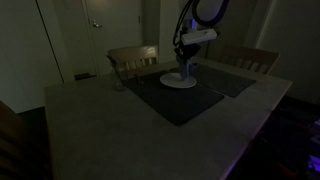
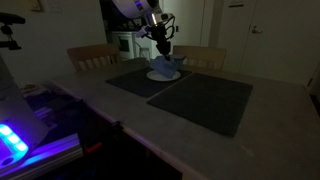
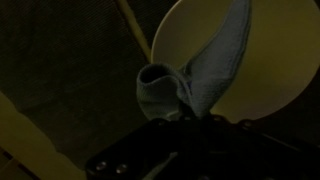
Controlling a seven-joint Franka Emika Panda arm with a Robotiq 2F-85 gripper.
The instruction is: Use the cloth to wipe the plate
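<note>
The cloth is held bunched in the closed end effector and is draped over the plate, which is set on a dark placemat on the surface. Light downward pressure and broad sweeps are advised, so that the plate is not pushed off.
</note>
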